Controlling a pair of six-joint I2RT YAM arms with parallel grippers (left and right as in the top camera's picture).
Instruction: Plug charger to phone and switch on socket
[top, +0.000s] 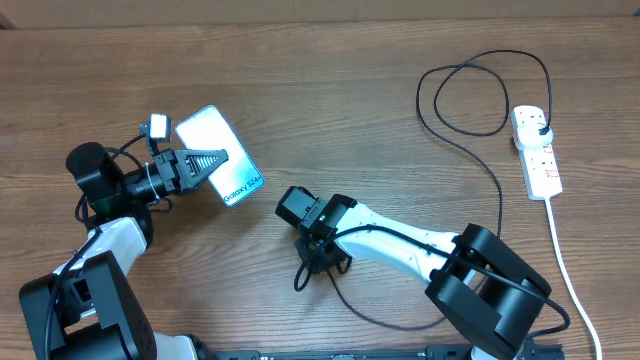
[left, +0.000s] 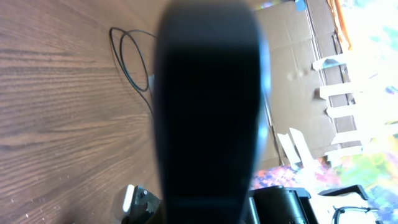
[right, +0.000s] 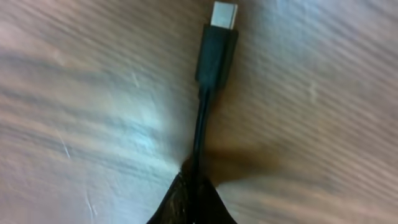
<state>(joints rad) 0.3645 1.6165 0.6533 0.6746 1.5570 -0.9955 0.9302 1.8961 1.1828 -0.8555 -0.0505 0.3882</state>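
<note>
Okay, right gripper (right: 193, 186) was clamped shut on the charger (right: 217, 53), gripping the thin cable just behind the connector, tip sticking out ahead over the table (top: 330, 90). Left gripper (top: 220, 158) was closed, holding the phone (top: 205, 130), which was screen-up at left, clear of the table. Socket (top: 538, 160) sat far right, plug in it. Risks: held by the cable, the connector could flop or bend at the port; phone could skid on smooth wood if unpinned. Wood-grain top; cardboard (left: 298, 68) and bright clutter beyond.
</note>
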